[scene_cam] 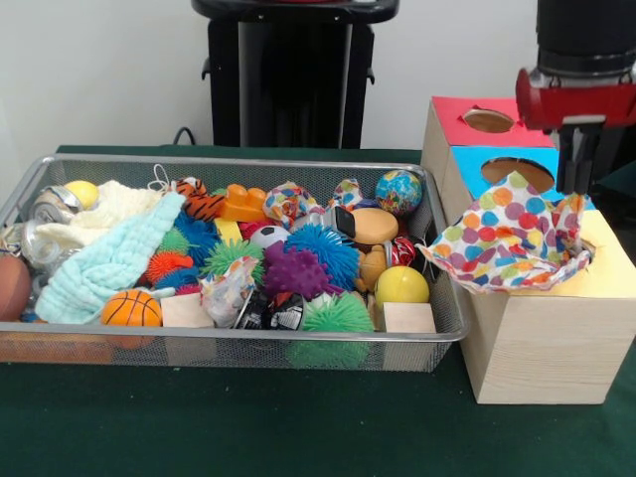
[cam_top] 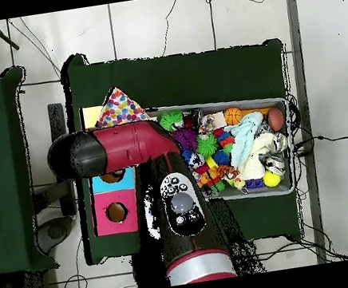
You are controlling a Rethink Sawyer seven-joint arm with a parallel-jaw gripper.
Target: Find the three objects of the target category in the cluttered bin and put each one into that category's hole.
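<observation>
My gripper (scene_cam: 577, 184) hangs over the pale wooden box with the yellow top (scene_cam: 608, 270) at the right. It looks shut on the upper right edge of a white dotted cloth (scene_cam: 507, 238). The cloth is spread over the box top and hides its hole; it also shows in the overhead view (cam_top: 121, 108). Two more dotted cloths lie bunched at the back of the wire mesh bin (scene_cam: 248, 160), one (scene_cam: 286, 203) next to an orange block and one (scene_cam: 348, 191) beside a globe ball. In the overhead view the arm hides the gripper.
The blue-topped box's hole (scene_cam: 517, 171) and the red-topped box's hole (scene_cam: 487, 120) lie behind the yellow box. The bin holds a mint-green towel (scene_cam: 109, 263), a cream knitted cloth (scene_cam: 111, 204), spiky balls, a basketball (scene_cam: 131, 308) and wooden blocks.
</observation>
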